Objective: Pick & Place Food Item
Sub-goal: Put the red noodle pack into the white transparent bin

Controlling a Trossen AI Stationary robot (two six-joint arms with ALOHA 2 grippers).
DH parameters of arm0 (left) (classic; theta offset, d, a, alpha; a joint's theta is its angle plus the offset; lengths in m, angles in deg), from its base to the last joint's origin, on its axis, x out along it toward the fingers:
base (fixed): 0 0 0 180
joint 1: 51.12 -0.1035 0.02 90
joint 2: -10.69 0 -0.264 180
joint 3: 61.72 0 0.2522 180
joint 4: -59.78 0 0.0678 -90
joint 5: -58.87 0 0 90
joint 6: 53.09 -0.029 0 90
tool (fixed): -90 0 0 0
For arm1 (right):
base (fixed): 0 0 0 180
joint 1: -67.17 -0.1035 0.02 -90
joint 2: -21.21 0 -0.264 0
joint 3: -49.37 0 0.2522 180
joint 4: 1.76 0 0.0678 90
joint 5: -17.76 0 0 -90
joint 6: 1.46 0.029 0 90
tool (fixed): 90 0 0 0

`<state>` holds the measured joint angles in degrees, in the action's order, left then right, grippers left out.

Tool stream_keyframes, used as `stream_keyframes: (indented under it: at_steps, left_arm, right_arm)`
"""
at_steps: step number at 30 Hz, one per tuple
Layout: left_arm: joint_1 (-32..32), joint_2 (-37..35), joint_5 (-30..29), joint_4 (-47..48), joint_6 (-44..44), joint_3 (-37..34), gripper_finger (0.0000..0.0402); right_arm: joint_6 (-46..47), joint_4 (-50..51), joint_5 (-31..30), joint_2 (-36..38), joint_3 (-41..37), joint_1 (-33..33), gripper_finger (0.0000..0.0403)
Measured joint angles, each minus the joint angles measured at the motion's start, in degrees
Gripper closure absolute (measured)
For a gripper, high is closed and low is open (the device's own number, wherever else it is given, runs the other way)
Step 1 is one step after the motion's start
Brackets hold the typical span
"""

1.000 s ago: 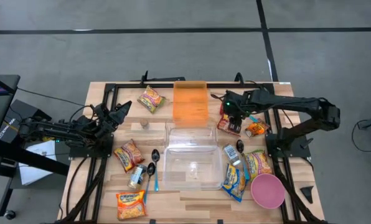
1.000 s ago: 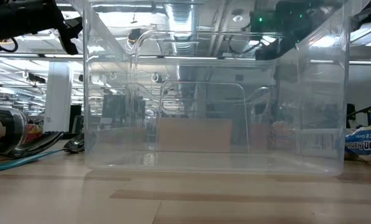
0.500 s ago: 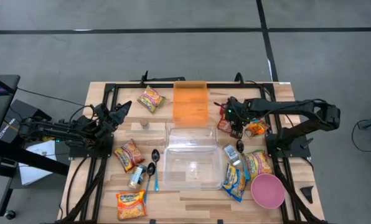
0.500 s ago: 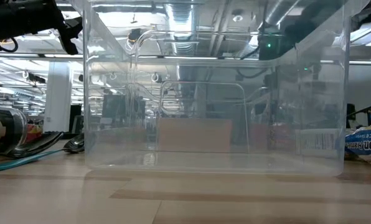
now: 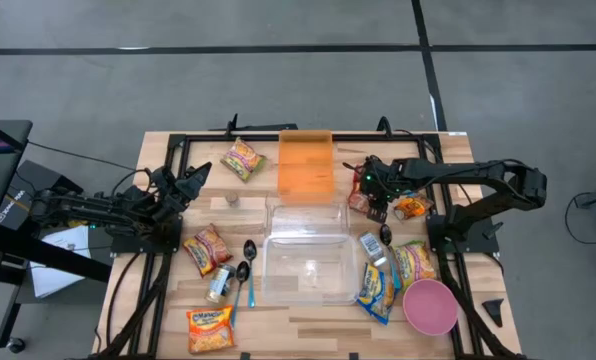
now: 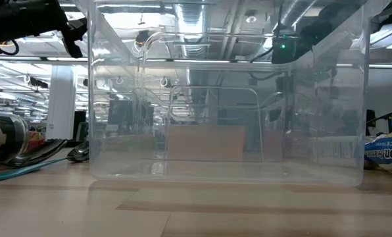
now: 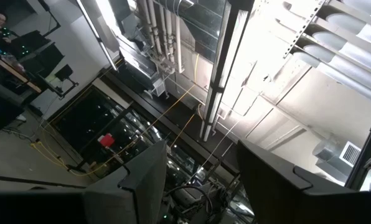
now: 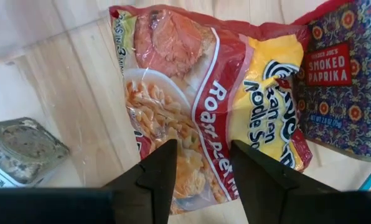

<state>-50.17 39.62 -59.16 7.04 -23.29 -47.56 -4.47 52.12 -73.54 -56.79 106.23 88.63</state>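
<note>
Your right claw [image 8: 201, 168] hangs with its fingers parted directly over the red noodle packet [image 8: 204, 106], gripping nothing. The packet lies flat on the wooden table [image 8: 67, 87]. A paprika tin [image 8: 344, 81] sits just beside the packet on one side, a grey tin [image 8: 20, 146] on the other. Your left claw [image 7: 201, 177] waits well apart, fingers parted, empty, pointing up at the ceiling.

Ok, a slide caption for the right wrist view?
Right end effector, fingers apart, poised over a red noodle packet beside a smoked paprika tin.
</note>
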Motion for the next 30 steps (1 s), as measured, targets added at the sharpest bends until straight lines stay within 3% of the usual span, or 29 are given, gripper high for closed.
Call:
stream_keyframes:
  at_steps: [10, 19, 30]
  left_arm:
    - [0.0, 0.0, 0.0, 0.0, 0.0, 0.0, 0.0211]
    - [0.0, 0.0, 0.0, 0.0, 0.0, 0.0, 0.0211]
    - [0.0, 0.0, 0.0, 0.0, 0.0, 0.0, 0.0211]
  right_arm:
    - [0.3, -0.4, -0.6, 0.0, 0.0, 0.0, 0.0270]
    - [2.3, -0.3, -3.0, 0.0, 0.0, 0.1, 0.0393]
    - [4.8, 4.7, -3.1, 1.2, 0.0, -3.9, 0.0401]
